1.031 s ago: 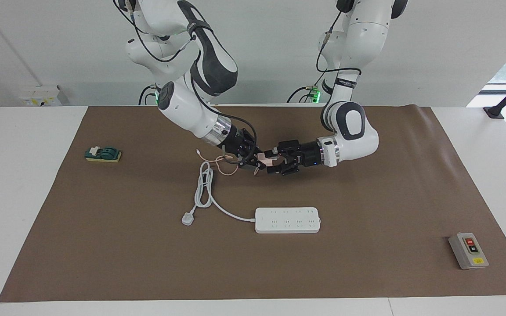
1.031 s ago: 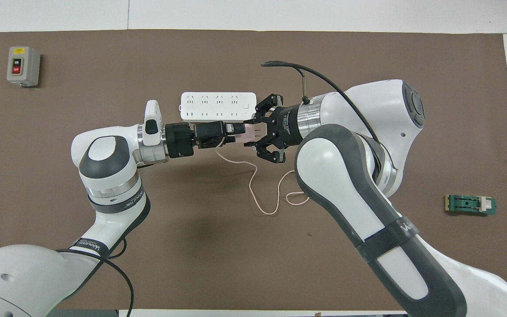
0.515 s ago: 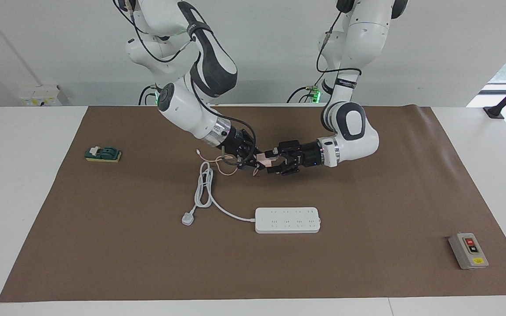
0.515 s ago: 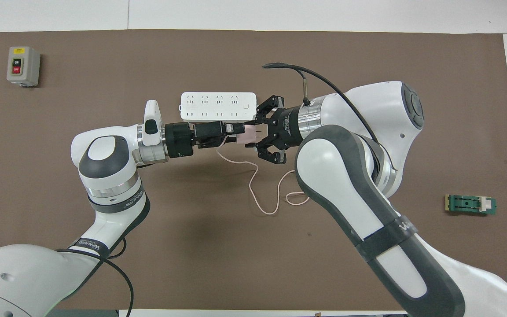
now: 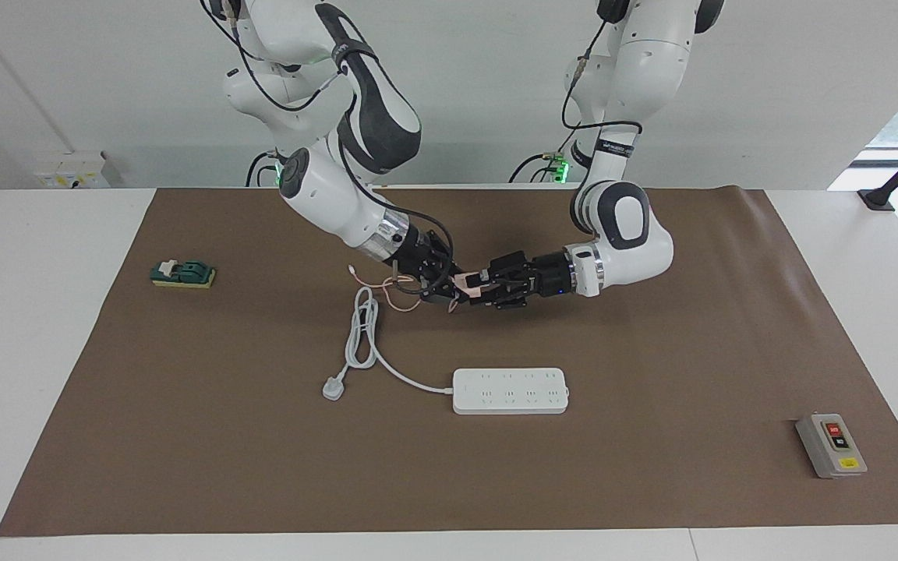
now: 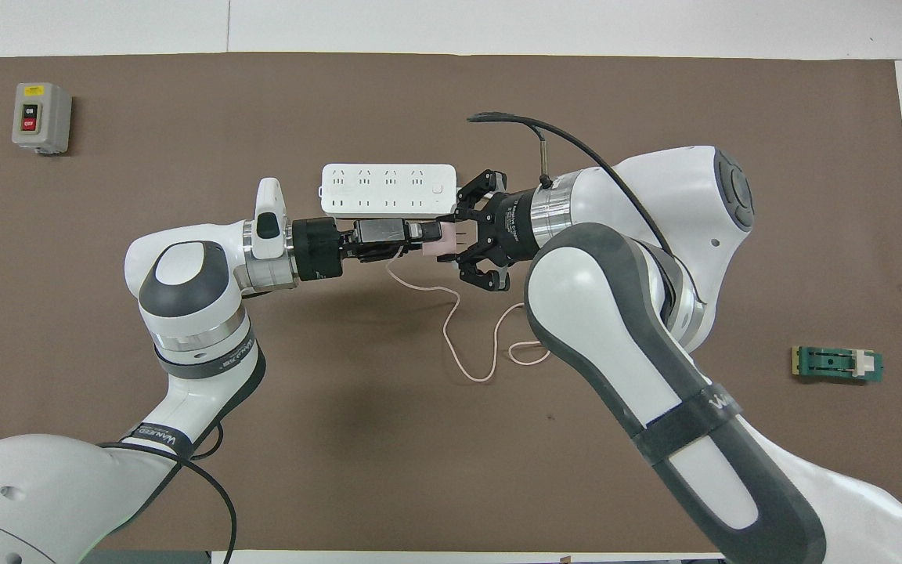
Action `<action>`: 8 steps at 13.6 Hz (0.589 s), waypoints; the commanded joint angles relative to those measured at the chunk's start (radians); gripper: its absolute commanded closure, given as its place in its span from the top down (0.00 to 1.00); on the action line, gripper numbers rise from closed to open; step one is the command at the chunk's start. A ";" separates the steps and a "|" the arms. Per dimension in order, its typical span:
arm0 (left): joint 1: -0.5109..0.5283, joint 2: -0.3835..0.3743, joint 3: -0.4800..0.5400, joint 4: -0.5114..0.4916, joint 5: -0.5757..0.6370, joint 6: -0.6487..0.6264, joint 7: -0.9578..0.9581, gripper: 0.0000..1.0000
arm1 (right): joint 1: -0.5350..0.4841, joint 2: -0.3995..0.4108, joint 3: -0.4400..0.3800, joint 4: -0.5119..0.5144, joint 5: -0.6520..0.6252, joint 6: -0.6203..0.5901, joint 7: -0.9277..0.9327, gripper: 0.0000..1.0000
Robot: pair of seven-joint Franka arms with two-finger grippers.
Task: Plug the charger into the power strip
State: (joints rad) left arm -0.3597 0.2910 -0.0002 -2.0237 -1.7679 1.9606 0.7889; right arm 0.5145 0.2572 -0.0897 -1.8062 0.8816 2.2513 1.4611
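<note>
The pale-pink charger [image 5: 471, 284] [image 6: 441, 241] hangs in the air between both grippers, over the mat nearer to the robots than the power strip [image 5: 510, 390] [image 6: 387, 189]. My right gripper [image 5: 457, 288] [image 6: 456, 235] is shut on one end of it, its links splayed out. My left gripper [image 5: 483, 284] [image 6: 429, 233] has its fingers closed in on the other end. The charger's thin pink cable [image 5: 396, 298] [image 6: 459, 329] droops onto the mat in loops under the right arm. The white power strip lies flat with its outlets up.
The strip's thick white cord [image 5: 363, 335] runs to a white three-pin plug [image 5: 333, 387]. A grey switch box [image 5: 831, 445] [image 6: 41, 117] sits far out at the left arm's end. A green block [image 5: 182, 273] [image 6: 837, 364] lies at the right arm's end.
The left gripper's fingers, open wide around the charger before, have closed in on it. The right gripper has kept its hold; both arms have barely shifted.
</note>
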 commanded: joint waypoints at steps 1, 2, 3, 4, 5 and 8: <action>0.001 0.004 0.009 0.000 0.024 -0.012 0.018 0.00 | -0.002 -0.007 0.002 -0.007 0.002 0.019 0.001 0.06; 0.011 0.004 0.009 0.000 0.024 -0.017 0.018 0.00 | -0.005 -0.007 0.002 -0.007 0.002 0.017 0.001 0.06; 0.013 0.004 0.009 0.000 0.024 -0.020 0.018 0.00 | -0.008 -0.007 0.002 -0.007 0.002 0.016 0.001 0.06; 0.015 0.004 0.009 0.002 0.025 -0.020 0.018 0.00 | -0.008 -0.007 0.002 -0.007 0.002 0.016 0.001 0.06; 0.015 0.005 0.009 0.005 0.025 -0.023 0.018 0.00 | -0.010 -0.007 0.002 -0.007 0.002 0.016 0.001 0.06; 0.015 0.005 0.009 0.010 0.025 -0.023 0.019 0.00 | -0.010 -0.007 0.002 -0.005 0.002 0.016 0.001 0.11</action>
State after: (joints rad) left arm -0.3582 0.2907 0.0011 -2.0210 -1.7613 1.9546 0.8134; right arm 0.5145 0.2599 -0.0892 -1.8073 0.8827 2.2522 1.4623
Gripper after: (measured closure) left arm 0.683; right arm 0.529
